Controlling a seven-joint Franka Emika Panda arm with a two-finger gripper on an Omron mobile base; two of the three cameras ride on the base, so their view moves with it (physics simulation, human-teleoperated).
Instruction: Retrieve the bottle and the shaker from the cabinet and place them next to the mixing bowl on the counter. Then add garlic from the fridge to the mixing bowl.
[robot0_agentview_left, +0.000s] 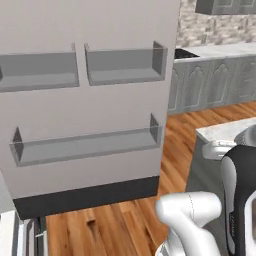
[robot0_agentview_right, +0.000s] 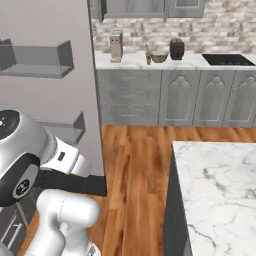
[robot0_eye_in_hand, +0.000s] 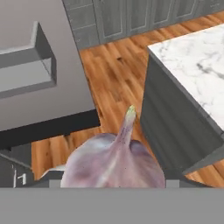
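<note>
Garlic (robot0_eye_in_hand: 114, 159) sitting right up against the hand camera, apparently clamped in the gripper, fingers themselves hidden behind it. Open fridge (robot0_agentview_left: 90, 100) door close on the left, island (robot0_agentview_right: 220, 190) corner on the right, bowl (robot0_agentview_right: 159, 56) way off on the far counter by the bottle (robot0_agentview_right: 148, 56). Could easily clip the door or island on the swing out, or lose the bulb from a shallow grip.

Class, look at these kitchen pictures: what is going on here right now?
The arm's end effector holds the garlic, seen close up in the hand view. The fridge door stands open beside it. Across the room, the bowl and bottle already sit on the counter, so the garlic has yet to reach the bowl.
</note>
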